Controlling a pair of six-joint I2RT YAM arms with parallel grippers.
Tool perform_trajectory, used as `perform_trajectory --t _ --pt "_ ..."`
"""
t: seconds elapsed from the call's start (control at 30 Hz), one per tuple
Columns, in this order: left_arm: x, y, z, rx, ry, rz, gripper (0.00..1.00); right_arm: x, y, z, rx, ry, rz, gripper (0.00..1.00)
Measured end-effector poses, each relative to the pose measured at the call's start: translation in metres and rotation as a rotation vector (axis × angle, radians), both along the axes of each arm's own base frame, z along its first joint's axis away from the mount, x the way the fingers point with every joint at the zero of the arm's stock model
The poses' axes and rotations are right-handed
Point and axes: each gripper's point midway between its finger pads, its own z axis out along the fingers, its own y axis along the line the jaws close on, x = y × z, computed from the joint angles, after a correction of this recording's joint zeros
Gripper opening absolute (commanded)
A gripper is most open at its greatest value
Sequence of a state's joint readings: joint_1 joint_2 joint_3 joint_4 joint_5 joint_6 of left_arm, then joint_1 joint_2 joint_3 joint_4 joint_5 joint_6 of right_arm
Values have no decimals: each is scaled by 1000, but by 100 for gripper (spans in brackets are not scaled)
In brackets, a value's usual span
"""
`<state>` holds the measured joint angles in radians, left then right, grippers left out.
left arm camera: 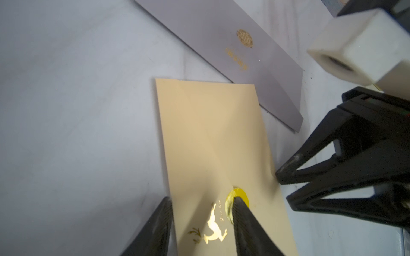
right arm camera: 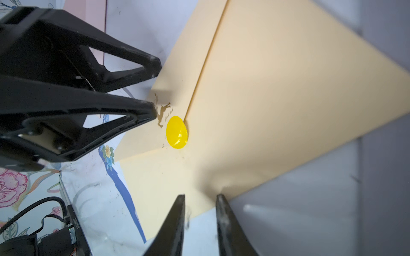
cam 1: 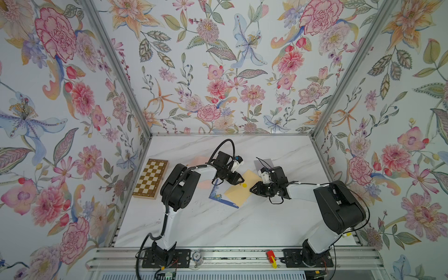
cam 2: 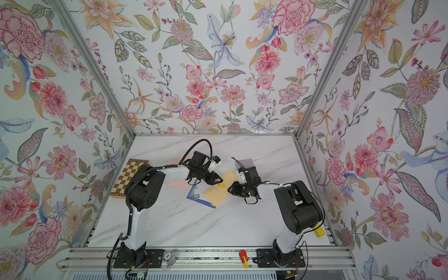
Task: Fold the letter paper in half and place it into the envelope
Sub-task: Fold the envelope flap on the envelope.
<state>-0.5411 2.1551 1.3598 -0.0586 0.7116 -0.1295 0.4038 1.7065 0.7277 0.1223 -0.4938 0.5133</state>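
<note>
The cream envelope (cam 1: 242, 192) (cam 2: 218, 192) lies mid-table with its flap down. A round yellow sticker (right arm camera: 176, 132) sits at the flap's tip. The letter paper (cam 1: 216, 194) (right arm camera: 124, 195), blue-edged with flowers, lies flat and partly under the envelope. My left gripper (left arm camera: 203, 199) (cam 1: 242, 180) is open; one finger rests on the sticker, the other on the table just off the envelope's edge. My right gripper (right arm camera: 200, 195) (cam 1: 251, 189) is at the opposite edge, jaws a little apart, fingertips on the envelope's rim, which puckers at one tip.
A chessboard (cam 1: 150, 179) lies at the left wall. A grey card (left arm camera: 233, 55) (cam 1: 263, 163) lies just behind the envelope. Pale pink sheets (cam 1: 204, 184) sit under the left arm. The two grippers face each other closely across the envelope.
</note>
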Motion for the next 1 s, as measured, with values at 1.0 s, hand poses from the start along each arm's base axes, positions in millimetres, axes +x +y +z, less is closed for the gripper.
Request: perform_trajectory --t 1.0 --pt "13 16 0 17 29 50 52 15 8 -1 64 5 -21 28"
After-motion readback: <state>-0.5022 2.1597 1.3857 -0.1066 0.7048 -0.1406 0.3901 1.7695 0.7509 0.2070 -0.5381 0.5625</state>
